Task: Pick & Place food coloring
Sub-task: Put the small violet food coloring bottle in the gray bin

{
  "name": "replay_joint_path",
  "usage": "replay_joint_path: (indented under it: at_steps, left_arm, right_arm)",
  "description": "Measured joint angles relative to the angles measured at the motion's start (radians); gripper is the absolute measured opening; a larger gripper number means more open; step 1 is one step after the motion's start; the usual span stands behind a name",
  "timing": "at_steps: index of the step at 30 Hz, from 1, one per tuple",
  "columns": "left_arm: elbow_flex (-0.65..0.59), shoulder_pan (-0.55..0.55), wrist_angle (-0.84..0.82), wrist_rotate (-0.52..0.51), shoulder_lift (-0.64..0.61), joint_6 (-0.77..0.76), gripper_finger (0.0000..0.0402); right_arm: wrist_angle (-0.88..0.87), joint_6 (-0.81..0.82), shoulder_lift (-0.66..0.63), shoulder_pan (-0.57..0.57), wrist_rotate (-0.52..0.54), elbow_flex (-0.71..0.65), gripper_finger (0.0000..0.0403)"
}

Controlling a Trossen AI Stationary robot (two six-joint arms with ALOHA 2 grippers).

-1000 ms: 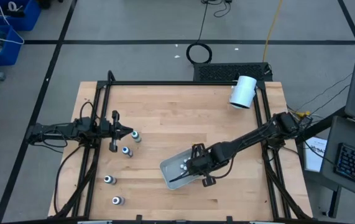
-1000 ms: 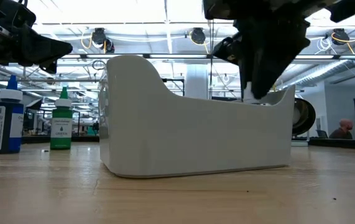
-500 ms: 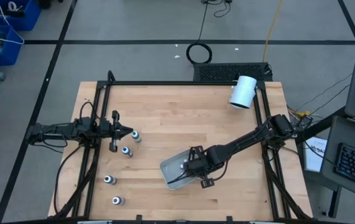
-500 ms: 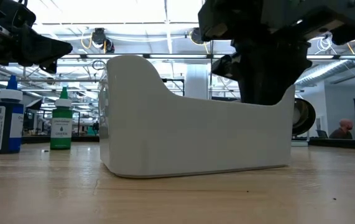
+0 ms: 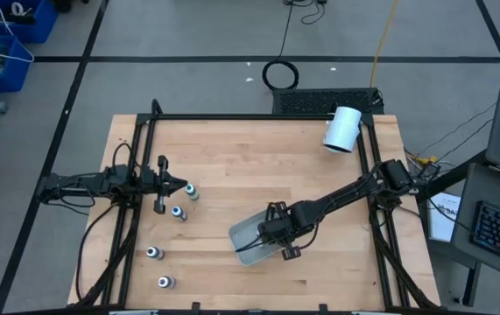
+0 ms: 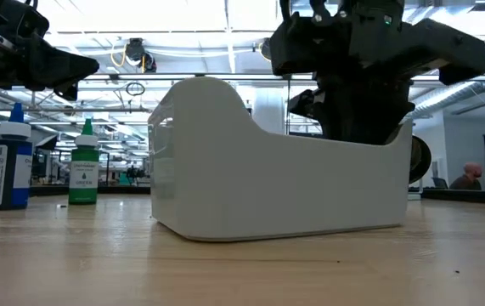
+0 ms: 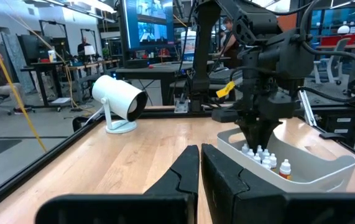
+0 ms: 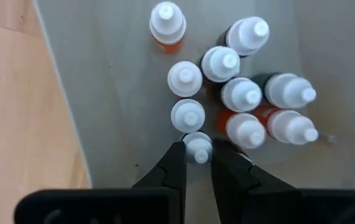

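Only the right wrist view shows the right gripper [image 8: 196,155] pinching a bottle [image 8: 198,148] inside the tray [image 8: 102,93]

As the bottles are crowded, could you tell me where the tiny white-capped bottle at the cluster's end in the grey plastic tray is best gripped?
Take the tiny white-capped bottle by its cap, from straight above: it stands upright, neighbours crowd it, and the walls of the grey plastic tray block a level approach. The right gripper hangs over it; the left gripper waits apart, to the left.
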Motion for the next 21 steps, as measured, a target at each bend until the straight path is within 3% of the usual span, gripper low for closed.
replay_joint_path:
  at_steps: [11, 21]
  left_arm:
    - [0.0, 0.0, 0.0, 0.0, 0.0, 0.0, 0.0026]
    - [0.0, 0.0, 0.0, 0.0, 0.0, 0.0, 0.0026]
  right_arm:
    - [0.022, 0.017, 0.0, 0.001, -0.025, -0.004, 0.0038]
    - [0.021, 0.027, 0.0, 0.002, -0.026, -0.005, 0.008]
